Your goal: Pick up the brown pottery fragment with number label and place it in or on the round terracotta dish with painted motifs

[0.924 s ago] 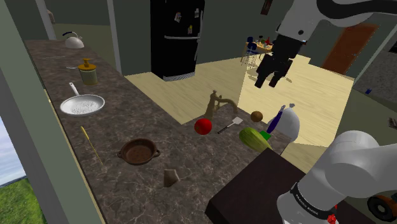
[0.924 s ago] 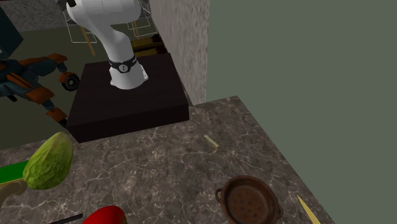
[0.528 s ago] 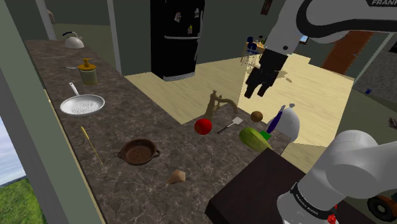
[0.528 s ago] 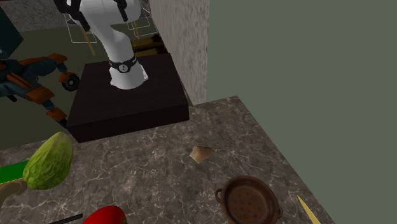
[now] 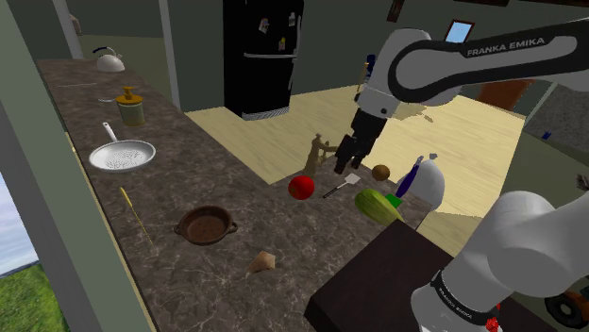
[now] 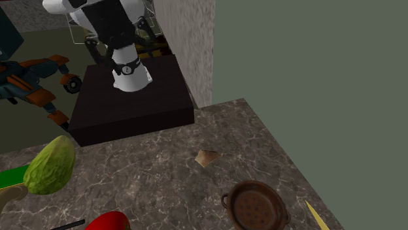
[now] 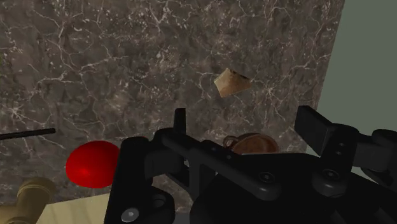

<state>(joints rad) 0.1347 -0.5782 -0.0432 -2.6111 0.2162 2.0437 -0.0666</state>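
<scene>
The gripper [image 5: 344,167] has come lower over the counter [image 5: 189,179], fingers apart and empty; the brown fragment [image 5: 263,261] lies near the round dish [image 5: 207,225]

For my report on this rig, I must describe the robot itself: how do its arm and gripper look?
The arm has rounded, glossy white links with dark joints. A dark band on the upper link carries white lettering, FRANKA EMIKA. The gripper is all black, blocky and two-fingered.
</scene>
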